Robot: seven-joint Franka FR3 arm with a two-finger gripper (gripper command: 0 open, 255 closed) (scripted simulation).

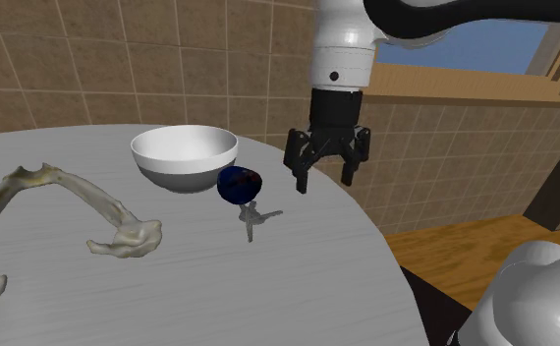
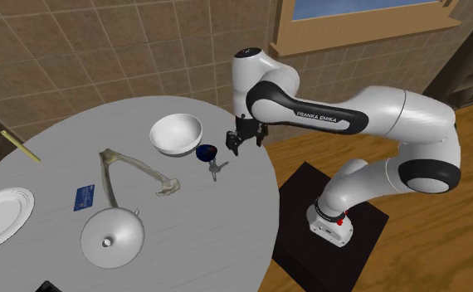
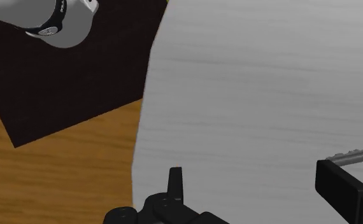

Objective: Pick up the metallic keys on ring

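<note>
Gripper: black gripper (image 1: pixel 324 177) (image 2: pixel 236 145) (image 3: pixel 256 184) hangs over the grey table (image 1: pixel 268 285) near its edge, its 2 fingers spread apart and clasping nothing.
Keys: grey keys (image 1: pixel 255 218) (image 2: pixel 216 170) lie flat on the table to the shoulder view's left of the gripper, apart from it.
Neighbour: dark blue round object (image 1: pixel 239 184), possibly a small cup, sits just beside the keys.
Bowl: white bowl (image 1: pixel 185 157) stands close behind the blue object.
Wrist view: grey shaft, likely a key, shows past 1 finger.
</note>
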